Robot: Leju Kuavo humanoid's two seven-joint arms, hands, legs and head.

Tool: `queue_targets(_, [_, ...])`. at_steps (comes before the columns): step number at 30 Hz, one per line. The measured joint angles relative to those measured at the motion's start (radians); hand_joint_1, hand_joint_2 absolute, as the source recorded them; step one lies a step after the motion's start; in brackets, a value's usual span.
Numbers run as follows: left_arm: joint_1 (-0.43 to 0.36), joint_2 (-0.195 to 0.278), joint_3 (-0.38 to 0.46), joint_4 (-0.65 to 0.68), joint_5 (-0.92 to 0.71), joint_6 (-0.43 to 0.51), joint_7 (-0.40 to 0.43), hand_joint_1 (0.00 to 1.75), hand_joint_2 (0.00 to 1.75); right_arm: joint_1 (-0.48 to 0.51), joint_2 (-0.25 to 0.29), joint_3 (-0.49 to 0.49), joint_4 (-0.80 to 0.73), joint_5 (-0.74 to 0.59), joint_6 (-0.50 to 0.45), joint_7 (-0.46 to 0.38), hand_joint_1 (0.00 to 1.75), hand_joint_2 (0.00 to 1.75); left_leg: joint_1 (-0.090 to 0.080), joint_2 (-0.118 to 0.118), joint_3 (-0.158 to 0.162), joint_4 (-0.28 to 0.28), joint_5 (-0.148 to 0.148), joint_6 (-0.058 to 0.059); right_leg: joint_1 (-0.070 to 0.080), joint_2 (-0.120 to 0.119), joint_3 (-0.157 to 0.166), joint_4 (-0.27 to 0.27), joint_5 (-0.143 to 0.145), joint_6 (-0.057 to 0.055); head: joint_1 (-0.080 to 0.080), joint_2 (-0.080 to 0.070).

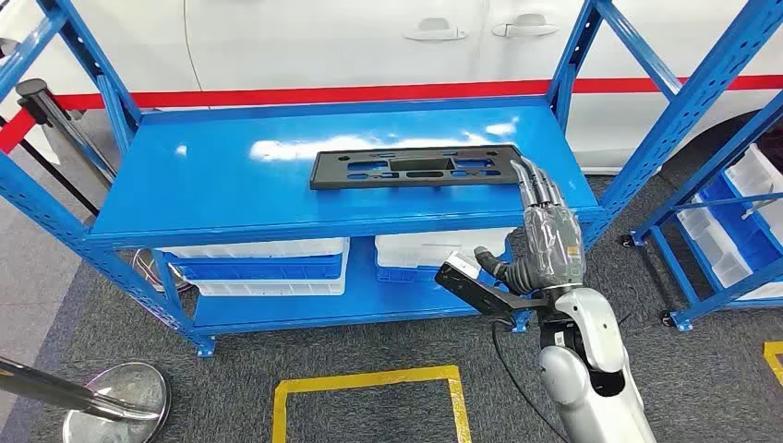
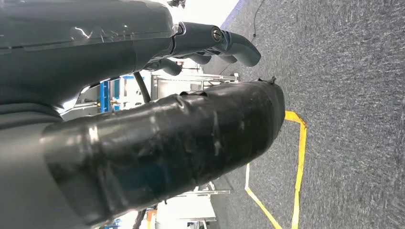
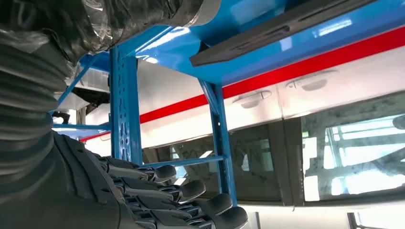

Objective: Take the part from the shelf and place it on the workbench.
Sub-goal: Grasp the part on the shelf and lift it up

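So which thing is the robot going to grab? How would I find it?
Look at the big blue shelf in front of the white car. On its top level lies the part, a long flat black plate with slots cut through it, right by the right hand's fingertips. The white bins below are boxy, not flat.

No writing, label, brand name or number can be read anywhere in these views. The black part (image 1: 415,167) on the blue shelf (image 1: 231,185) carries no legible marking, and neither does the white car (image 1: 369,41) behind the shelf and the red barrier belt. The white and blue bins (image 1: 263,263) on the lower level show no tags that can be made out. The yellow tape lines (image 1: 369,383) on the grey carpet form plain outlines with no lettering.
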Motion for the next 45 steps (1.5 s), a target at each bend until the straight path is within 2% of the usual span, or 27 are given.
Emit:
queue_targets(6, [-0.001, 0.0, 0.0, -0.001, -0.001, 0.0, -0.004, 0.0, 0.0, -0.009, 0.0, 0.022, 0.025, 0.004, 0.014, 0.006, 0.0, 1.75, -0.004, 0.0, -0.004, 0.007, 0.0, 0.001, -0.005, 0.002, -0.002, -0.003, 0.003, 0.004, 0.0, 0.0])
queue_targets(8, [-0.002, -0.001, -0.001, -0.001, -0.001, 0.0, -0.006, 0.0, 0.0, -0.014, 0.0, 0.029, 0.034, 0.004, 0.017, 0.006, 0.0, 1.75, 0.001, 0.004, -0.003, 0.001, 0.004, 0.006, -0.004, 0.005, -0.002, -0.004, 0.004, 0.008, 0.0, 0.0])
queue_targets(9, [-0.002, -0.002, -0.001, -0.001, -0.001, 0.0, -0.007, 0.0, 0.0, -0.018, 0.0, 0.032, 0.038, 0.005, 0.018, 0.006, 0.0, 1.75, 0.004, 0.008, 0.0, -0.005, 0.007, 0.01, -0.002, -0.007, -0.006, 0.003, -0.001, 0.01, 0.0, 0.0])
queue_targets(11, [-0.001, -0.003, -0.001, -0.001, -0.002, 0.0, -0.008, 0.0, 0.0, -0.028, 0.0, 0.038, 0.047, 0.006, 0.021, 0.007, 0.0, 1.75, 0.011, 0.022, 0.003, -0.017, 0.013, 0.017, 0.001, -0.048, -0.04, 0.069, -0.036, 0.016, 0.002, 0.0])
queue_targets(13, [0.002, -0.004, -0.001, -0.001, -0.002, -0.001, -0.009, 0.0, 0.0, -0.037, 0.0, 0.049, 0.059, 0.008, 0.023, 0.008, 0.0, 1.75, 0.011, 0.036, 0.003, -0.019, 0.013, 0.018, -0.003, -0.08, -0.112, 0.199, -0.089, 0.023, 0.003, 0.0])
queue_targets(14, [0.004, -0.004, -0.001, -0.001, -0.002, -0.001, -0.009, 0.0, 0.0, -0.039, 0.0, 0.055, 0.066, 0.009, 0.023, 0.008, 0.0, 1.75, 0.011, 0.042, 0.003, -0.018, 0.012, 0.018, -0.007, -0.085, -0.145, 0.253, -0.1, 0.027, 0.003, 0.0])
queue_targets(15, [0.004, -0.004, -0.001, -0.001, -0.002, -0.002, -0.009, 0.0, 0.0, -0.04, 0.0, 0.059, 0.072, 0.009, 0.024, 0.009, 0.0, 1.75, 0.012, 0.046, 0.004, -0.018, 0.01, 0.016, -0.011, -0.087, -0.162, 0.275, -0.092, 0.029, 0.003, 0.0])
queue_targets(16, [0.005, -0.003, -0.001, -0.001, -0.002, -0.002, -0.009, 0.0, 0.0, -0.042, 0.0, 0.062, 0.078, 0.01, 0.024, 0.01, 0.0, 1.75, 0.013, 0.049, 0.006, -0.016, 0.007, 0.013, -0.015, -0.089, -0.16, 0.257, -0.063, 0.031, 0.003, 0.0])
queue_targets(18, [0.005, -0.004, -0.001, -0.001, -0.002, -0.004, -0.01, 0.0, 0.0, -0.051, 0.0, 0.065, 0.091, 0.012, 0.023, 0.015, 0.0, 1.75, 0.016, 0.051, 0.012, -0.012, -0.002, 0.004, -0.021, -0.094, -0.11, 0.136, 0.014, 0.032, 0.003, 0.0])
queue_targets(19, [0.005, -0.004, -0.001, -0.001, -0.002, -0.005, -0.01, 0.0, 0.0, -0.056, 0.0, 0.066, 0.099, 0.013, 0.023, 0.018, 0.0, 1.75, 0.015, 0.053, 0.013, -0.009, -0.007, -0.003, -0.018, -0.096, -0.085, 0.078, 0.038, 0.028, 0.003, 0.0])
queue_targets(20, [0.005, -0.005, -0.001, -0.001, -0.002, -0.006, -0.011, 0.0, 0.0, -0.061, 0.0, 0.067, 0.107, 0.013, 0.022, 0.02, 0.0, 1.75, 0.015, 0.054, 0.012, -0.007, -0.01, -0.01, -0.014, -0.098, -0.069, 0.04, 0.047, 0.021, 0.002, 0.0])
queue_targets(22, [0.005, -0.005, -0.001, -0.001, -0.002, -0.009, -0.012, 0.0, 0.0, -0.068, 0.0, 0.07, 0.122, 0.014, 0.02, 0.024, 0.0, 1.75, 0.014, 0.056, 0.009, -0.007, -0.012, -0.023, -0.005, -0.096, -0.066, 0.021, 0.04, 0.006, 0.002, 0.0])
queue_targets(25, [0.003, -0.006, -0.001, -0.001, -0.003, -0.011, -0.014, 0.0, 0.0, -0.073, 0.0, 0.071, 0.136, 0.014, 0.017, 0.025, 0.0, 1.75, 0.017, 0.058, 0.004, 0.015, -0.03, -0.039, -0.009, -0.094, -0.053, 0.007, 0.038, -0.018, 0.002, 0.0])
queue_targets(26, [0.002, -0.007, -0.001, -0.002, -0.003, -0.012, -0.015, 0.0, 0.0, -0.076, 0.0, 0.072, 0.139, 0.014, 0.015, 0.025, 0.0, 1.75, 0.018, 0.058, -0.014, 0.056, -0.05, -0.042, -0.011, -0.095, -0.046, 0.002, 0.037, -0.026, 0.001, 0.0])
queue_targets(28, [0.004, -0.007, -0.001, -0.002, -0.003, -0.012, -0.015, 0.0, 0.0, -0.08, 0.0, 0.075, 0.148, 0.014, 0.013, 0.025, 0.0, 1.75, 0.019, 0.058, -0.086, 0.186, -0.102, -0.045, -0.007, -0.096, -0.039, 0.0, 0.032, -0.037, 0.0, 0.0])
queue_targets(29, [0.005, -0.007, -0.001, -0.002, -0.003, -0.012, -0.015, 0.0, 0.0, -0.081, 0.0, 0.076, 0.153, 0.014, 0.013, 0.025, 0.0, 1.75, 0.019, 0.058, -0.124, 0.247, -0.117, -0.047, -0.005, -0.095, -0.037, 0.0, 0.029, -0.04, 0.0, 0.0])
queue_targets(30, [0.006, -0.007, -0.001, -0.002, -0.003, -0.012, -0.015, 0.0, 0.0, -0.08, 0.0, 0.078, 0.158, 0.014, 0.013, 0.025, 0.0, 1.75, 0.019, 0.058, -0.15, 0.278, -0.113, -0.047, -0.003, -0.093, -0.033, 0.0, 0.026, -0.041, 0.0, 0.0])
queue_targets(31, [0.006, -0.007, -0.001, -0.002, -0.003, -0.012, -0.015, 0.0, 0.0, -0.08, 0.0, 0.078, 0.162, 0.014, 0.013, 0.025, 0.0, 1.75, 0.019, 0.058, -0.157, 0.27, -0.088, -0.046, -0.002, -0.092, -0.028, 0.0, 0.022, -0.041, 0.0, 0.0])
queue_targets(32, [0.007, -0.007, -0.001, -0.003, -0.003, -0.012, -0.015, 0.0, 0.0, -0.081, 0.0, 0.079, 0.165, 0.014, 0.013, 0.025, 0.0, 1.75, 0.019, 0.058, -0.144, 0.224, -0.045, -0.044, -0.002, -0.09, -0.021, 0.001, 0.017, -0.039, 0.0, 0.0])
queue_targets(34, [0.007, -0.007, -0.001, -0.005, -0.003, -0.012, -0.015, 0.0, 0.0, -0.082, 0.001, 0.079, 0.171, 0.014, 0.012, 0.025, 0.0, 1.75, 0.016, 0.057, -0.094, 0.091, 0.031, -0.036, 0.0, -0.087, -0.007, 0.004, 0.004, -0.032, 0.001, 0.0])
queue_targets(35, [0.006, -0.007, -0.001, -0.006, -0.003, -0.012, -0.015, 0.0, 0.0, -0.083, 0.001, 0.079, 0.173, 0.014, 0.011, 0.024, 0.0, 1.75, 0.014, 0.056, -0.073, 0.044, 0.046, -0.032, 0.002, -0.086, -0.005, 0.005, -0.001, -0.027, 0.001, 0.0])
queue_targets(36, [0.006, -0.007, -0.001, -0.007, -0.003, -0.012, -0.015, 0.0, 0.0, -0.085, 0.001, 0.079, 0.175, 0.014, 0.011, 0.024, 0.0, 1.75, 0.012, 0.055, -0.063, 0.021, 0.047, -0.029, 0.003, -0.085, -0.005, 0.006, -0.005, -0.022, 0.001, 0.0])
queue_targets(39, [0.006, -0.008, -0.001, -0.009, -0.003, -0.012, -0.014, 0.0, 0.0, -0.089, 0.002, 0.083, 0.18, 0.017, 0.009, 0.02, 0.0, 1.75, 0.013, 0.054, -0.055, 0.006, 0.039, -0.016, 0.004, -0.085, -0.004, 0.004, -0.01, -0.007, 0.002, 0.0])
queue_targets(41, [0.006, -0.01, -0.001, -0.011, -0.003, -0.013, -0.013, 0.0, 0.0, -0.095, 0.002, 0.09, 0.183, 0.026, 0.008, 0.013, 0.0, 1.75, 0.019, 0.055, -0.046, -0.003, 0.038, -0.004, 0.002, -0.087, -0.024, 0.051, -0.036, 0.002, 0.002, 0.0])
queue_targets(42, [0.006, -0.01, -0.001, -0.012, -0.003, -0.014, -0.012, 0.0, 0.0, -0.098, 0.002, 0.095, 0.186, 0.032, 0.007, 0.009, 0.0, 1.75, 0.019, 0.056, -0.042, -0.005, 0.036, 0.001, 0.0, -0.089, -0.053, 0.105, -0.06, 0.006, 0.002, 0.0])
queue_targets(44, [0.006, -0.01, -0.001, -0.016, -0.004, -0.016, -0.012, 0.0, 0.0, -0.1, 0.002, 0.108, 0.194, 0.042, 0.006, 0.002, 0.0, 1.75, 0.019, 0.058, -0.037, -0.005, 0.029, 0.007, -0.003, -0.089, -0.132, 0.239, -0.105, 0.012, 0.002, 0.0])
queue_targets(45, [0.006, -0.01, -0.001, -0.017, -0.004, -0.017, -0.012, 0.0, 0.0, -0.1, 0.002, 0.113, 0.199, 0.044, 0.006, 0.001, 0.0, 1.75, 0.018, 0.058, -0.032, -0.005, 0.025, 0.008, -0.004, -0.089, -0.163, 0.281, -0.107, 0.014, 0.002, 0.0])
